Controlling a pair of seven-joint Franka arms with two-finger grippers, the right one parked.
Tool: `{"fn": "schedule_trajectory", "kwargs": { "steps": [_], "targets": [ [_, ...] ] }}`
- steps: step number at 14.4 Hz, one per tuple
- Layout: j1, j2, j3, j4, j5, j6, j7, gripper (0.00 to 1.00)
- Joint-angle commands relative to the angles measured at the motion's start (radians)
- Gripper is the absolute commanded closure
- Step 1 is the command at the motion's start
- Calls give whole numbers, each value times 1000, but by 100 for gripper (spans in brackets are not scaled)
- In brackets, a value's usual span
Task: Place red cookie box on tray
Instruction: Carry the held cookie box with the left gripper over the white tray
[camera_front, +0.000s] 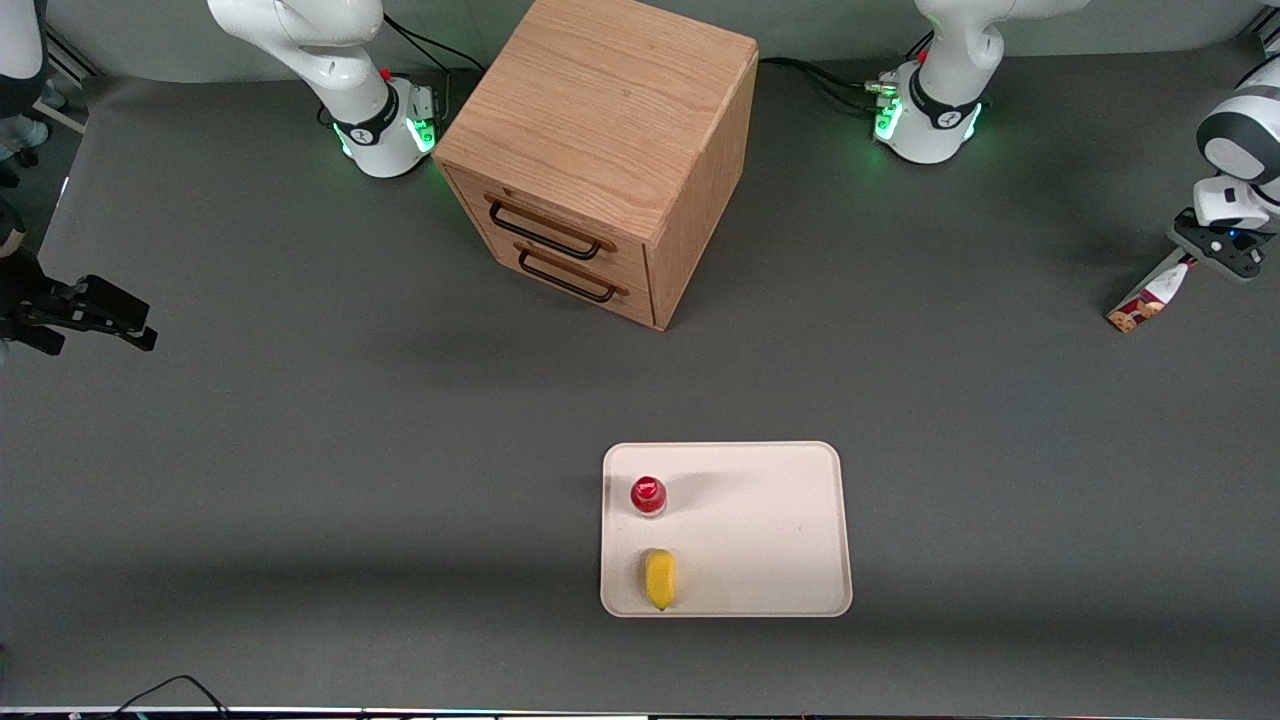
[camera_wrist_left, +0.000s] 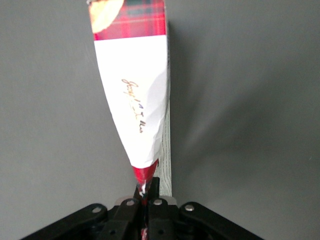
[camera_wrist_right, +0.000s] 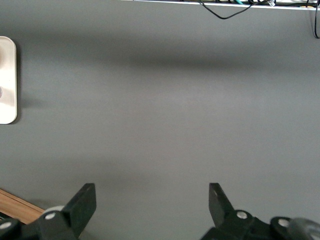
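Black gripper (camera_wrist_left: 147, 189) is pinched tight on one end of the red cookie box (camera_wrist_left: 137, 95), with the carton crumpled to a point between the fingers. The arm hangs over the table's working-arm end, wrist bent down, and the box (camera_front: 1148, 297) slants from the gripper (camera_front: 1190, 258) toward the grey table (camera_front: 300, 450); whether its low end touches the surface is hard to call. The tray (camera_front: 770, 520) sits well apart, near the table's front edge, with a red-capped bottle (camera_front: 648, 495) and a yellow object (camera_front: 660, 578) along the short edge toward the parked arm. The wooden drawer cabinet (camera_front: 600, 150) stands farther back.
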Motion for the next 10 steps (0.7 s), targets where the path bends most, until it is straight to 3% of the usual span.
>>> {"fn": "schedule_trajectory", "kwargs": {
  "steps": [1,6,10],
  "targets": [
    [-7,-94,-74,141,-15,-265,-99,100],
    [-19,-134,-284,396,-1,-631,-479,100],
    [-31,-93,-471,621,32,-795,-850,100]
  ]
}}
